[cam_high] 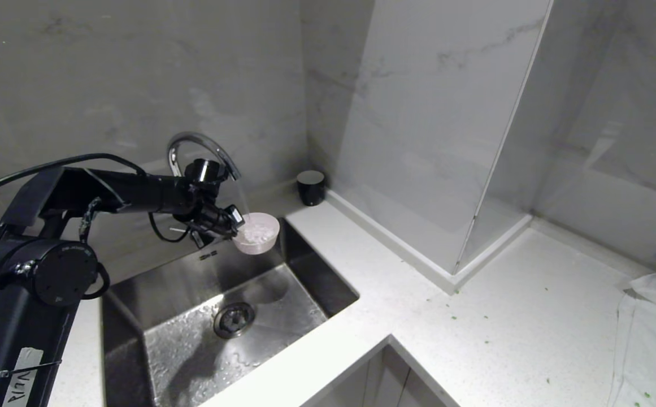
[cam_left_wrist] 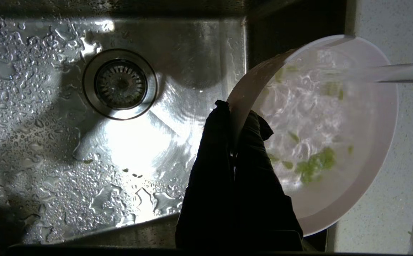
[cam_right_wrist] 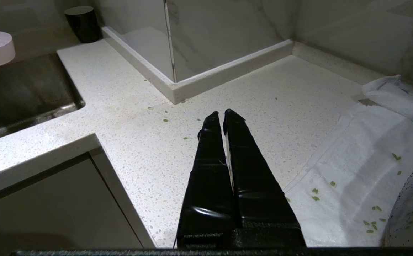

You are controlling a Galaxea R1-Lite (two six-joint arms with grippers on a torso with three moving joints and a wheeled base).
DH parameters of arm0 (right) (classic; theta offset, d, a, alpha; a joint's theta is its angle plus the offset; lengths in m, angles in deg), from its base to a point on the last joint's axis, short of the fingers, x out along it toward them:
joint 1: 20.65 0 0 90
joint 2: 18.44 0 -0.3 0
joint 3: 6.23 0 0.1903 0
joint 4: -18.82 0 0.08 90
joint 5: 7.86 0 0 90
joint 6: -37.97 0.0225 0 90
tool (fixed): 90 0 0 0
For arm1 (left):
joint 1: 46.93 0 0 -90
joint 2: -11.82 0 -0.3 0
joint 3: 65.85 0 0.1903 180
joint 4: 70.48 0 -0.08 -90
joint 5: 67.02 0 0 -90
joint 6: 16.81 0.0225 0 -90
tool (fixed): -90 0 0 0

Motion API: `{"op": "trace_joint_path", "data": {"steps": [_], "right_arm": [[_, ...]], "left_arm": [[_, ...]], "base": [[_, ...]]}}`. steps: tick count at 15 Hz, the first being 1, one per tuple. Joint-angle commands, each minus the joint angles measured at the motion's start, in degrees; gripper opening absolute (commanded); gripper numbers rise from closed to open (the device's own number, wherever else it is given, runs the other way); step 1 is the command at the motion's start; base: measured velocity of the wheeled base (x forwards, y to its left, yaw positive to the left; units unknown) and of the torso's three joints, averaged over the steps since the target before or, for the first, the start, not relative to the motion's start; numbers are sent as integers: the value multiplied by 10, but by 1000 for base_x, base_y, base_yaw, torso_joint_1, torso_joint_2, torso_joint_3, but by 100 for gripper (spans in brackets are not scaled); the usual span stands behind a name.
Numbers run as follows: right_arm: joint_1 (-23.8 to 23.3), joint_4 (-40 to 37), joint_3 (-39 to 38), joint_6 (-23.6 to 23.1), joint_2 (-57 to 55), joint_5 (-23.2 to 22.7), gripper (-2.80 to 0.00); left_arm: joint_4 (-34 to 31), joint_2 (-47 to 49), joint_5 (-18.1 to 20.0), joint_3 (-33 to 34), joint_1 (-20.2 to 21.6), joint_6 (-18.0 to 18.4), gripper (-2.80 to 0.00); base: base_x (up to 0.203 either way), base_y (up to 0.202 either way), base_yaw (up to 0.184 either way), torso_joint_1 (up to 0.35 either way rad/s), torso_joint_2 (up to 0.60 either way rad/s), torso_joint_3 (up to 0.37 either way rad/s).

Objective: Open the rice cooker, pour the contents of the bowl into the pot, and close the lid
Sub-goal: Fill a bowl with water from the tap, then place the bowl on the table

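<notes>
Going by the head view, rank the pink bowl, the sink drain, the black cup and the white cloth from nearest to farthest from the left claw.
1. The bowl: gripped by its rim in the left claw, under the tap.
2. The sink drain: below the claw, in the basin floor.
3. The black cup: in the counter's back corner, to the right of the bowl.
4. The white cloth: far right edge of the counter.

Pale pink bowl (cam_left_wrist: 377, 149) with green bits (cam_left_wrist: 313, 165); black left tool (cam_left_wrist: 235, 121); silvery steel sink (cam_high: 192, 350); white speckled surface (cam_high: 508, 333); white cloth (cam_right_wrist: 363, 167); black cup (cam_high: 311, 186).
</notes>
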Motion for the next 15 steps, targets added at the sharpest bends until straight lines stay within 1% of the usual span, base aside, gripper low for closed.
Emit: {"op": "trace_joint_path", "data": {"steps": [1,6,9,15], "right_arm": [[0,0,-1,0,0,0,-280],[0,-1,-1,0,0,0,-280],[0,0,-1,0,0,0,-280],[0,0,-1,0,0,0,-280]], "left_arm": [[-2,0,1,0,-5,-4,-280],[-4,1,1,1,-37,-21,-280],[-5,-1,1,3,-70,-29,-280],[-19,1,0,1,-141,-29,-280]], "base": [[0,0,0,0,0,0],[0,0,0,0,0,0],[0,0,0,0,0,0],[0,0,0,0,0,0]]}}
